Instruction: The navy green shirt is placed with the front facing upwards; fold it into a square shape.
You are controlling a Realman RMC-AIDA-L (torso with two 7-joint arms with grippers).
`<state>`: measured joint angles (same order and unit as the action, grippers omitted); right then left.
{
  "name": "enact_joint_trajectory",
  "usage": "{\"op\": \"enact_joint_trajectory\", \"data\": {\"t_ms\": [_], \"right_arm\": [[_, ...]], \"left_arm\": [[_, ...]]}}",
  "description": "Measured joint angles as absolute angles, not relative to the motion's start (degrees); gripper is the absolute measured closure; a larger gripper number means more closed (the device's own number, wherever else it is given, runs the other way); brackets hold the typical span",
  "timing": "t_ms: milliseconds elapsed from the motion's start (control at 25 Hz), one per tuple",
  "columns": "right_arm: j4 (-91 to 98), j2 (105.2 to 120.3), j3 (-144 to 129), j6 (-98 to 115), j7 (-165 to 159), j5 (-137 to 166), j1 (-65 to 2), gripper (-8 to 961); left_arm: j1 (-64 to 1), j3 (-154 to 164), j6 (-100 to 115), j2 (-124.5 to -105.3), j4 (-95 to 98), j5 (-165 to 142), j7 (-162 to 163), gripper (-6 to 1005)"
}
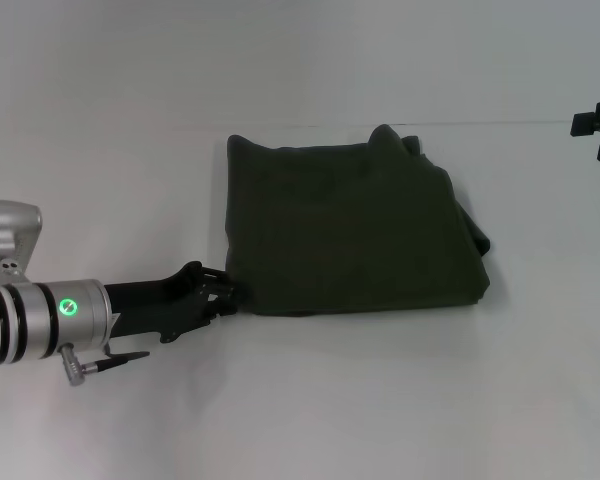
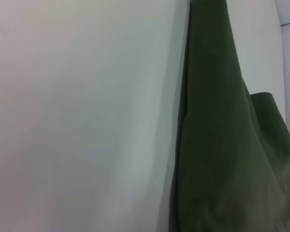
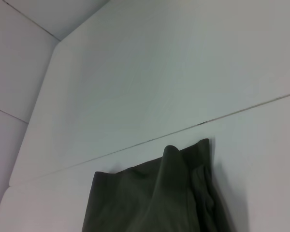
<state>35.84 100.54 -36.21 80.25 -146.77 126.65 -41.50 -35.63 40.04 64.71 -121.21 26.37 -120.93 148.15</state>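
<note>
Lying folded roughly square on the white bench (image 1: 400,400), the navy green shirt (image 1: 350,228) hides its lettering (plain side up), while the left hand (image 1: 220,292) touches its near-left corner, grip unreadable, and the right hand (image 1: 598,135) is cut off at the edge.

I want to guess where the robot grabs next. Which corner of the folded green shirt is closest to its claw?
The near-left corner of the navy green shirt: the left gripper sits right against it, while the other three corners have nothing beside them.

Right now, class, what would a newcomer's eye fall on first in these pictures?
The dark olive-green cotton shirt lies folded into a rough square mid-table, plain side up. The left hand sits at its near left corner, a green light glowing on that wrist. The right hand waits at the far right edge.
</note>
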Motion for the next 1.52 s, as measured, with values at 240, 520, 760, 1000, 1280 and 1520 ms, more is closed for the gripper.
{"op": "enact_joint_trajectory", "data": {"t_ms": [240,520,760,1000,1280,1520], "right_arm": [[35.74,100.61,-36.21,80.25,-146.77,126.65,-41.48,241],[35.65,100.90,-36.21,80.30,-147.04,126.65,-41.16,240],[35.65,101.29,-35.62,80.54,-147.20,126.65,-40.49,239],[35.66,101.72,-35.58,80.78,-147.21,126.65,-39.91,239],[35.77,102.22,-35.50,80.78,-145.76,126.60,-39.85,238],[35.97,102.89,-33.75,81.67,-139.66,124.89,-39.14,237]], "left_arm": [[-35.51,40.16,64.88,-121.27,26.46,-120.94,147.73,622],[-34.18,39.93,67.83,-121.44,27.95,-120.90,145.39,904],[-30.00,40.00,73.34,-121.39,32.02,-121.00,145.27,969],[-25.62,39.72,75.33,-121.17,34.30,-121.57,145.27,950],[-25.39,37.72,78.09,-120.31,35.31,-124.79,142.23,928],[-24.06,32.37,84.74,-119.27,39.65,-125.01,138.17,909]]}}
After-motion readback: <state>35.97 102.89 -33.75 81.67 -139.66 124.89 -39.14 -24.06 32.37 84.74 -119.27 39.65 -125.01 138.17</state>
